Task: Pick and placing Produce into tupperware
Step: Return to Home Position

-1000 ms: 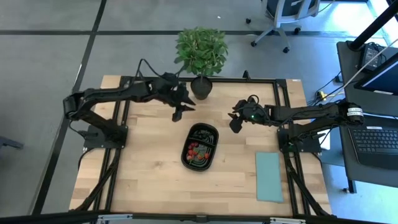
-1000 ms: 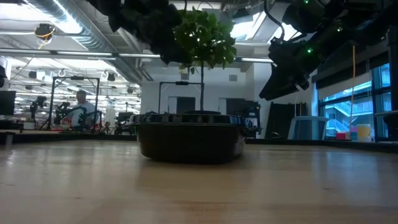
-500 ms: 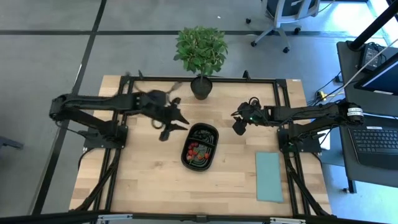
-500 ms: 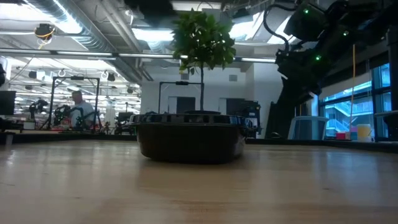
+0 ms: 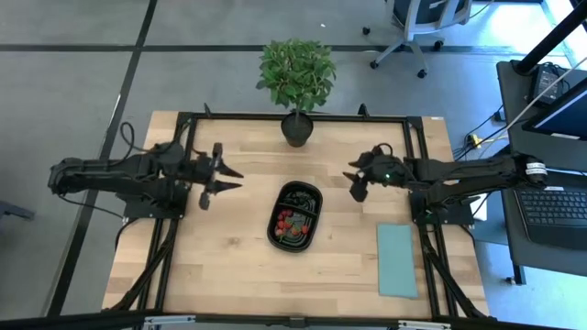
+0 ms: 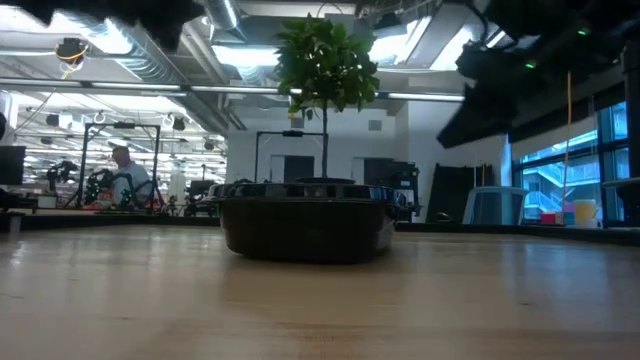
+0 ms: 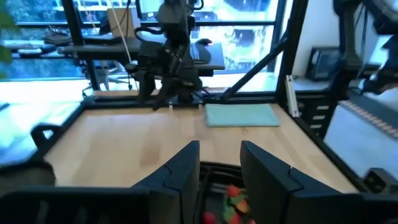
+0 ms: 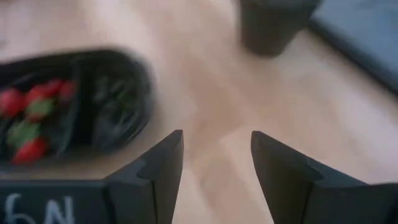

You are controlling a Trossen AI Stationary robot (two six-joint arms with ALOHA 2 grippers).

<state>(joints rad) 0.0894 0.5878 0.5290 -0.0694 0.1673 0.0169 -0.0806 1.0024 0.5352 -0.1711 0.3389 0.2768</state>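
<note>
Table point(image 5: 220, 266) | tupperware point(image 5: 303, 185), produce point(image 5: 286, 220) inside, between left gripper point(image 5: 237, 178) and right gripper point(image 5: 352, 183) | both apart

Overhead cam looks straight down on the whole counter point(image 5: 220, 247), with both arms in frame plus a strip of floor all round. The low cam sits right at counter height, looking level across the wood. The black two-compartment tray point(image 6: 305, 225) is close and dead centre, the potted plant point(image 6: 325, 70) is behind it, and the room is beyond. The left wrist cam peers out between the left jaws, facing across the counter to the teal sheet point(image 7: 241, 115) on the far side, with the tray just peeking in below. The right wrist cam tilts down close to the wood past the right jaws, catching the tray and a dark pot. All four views share the tray.
</note>
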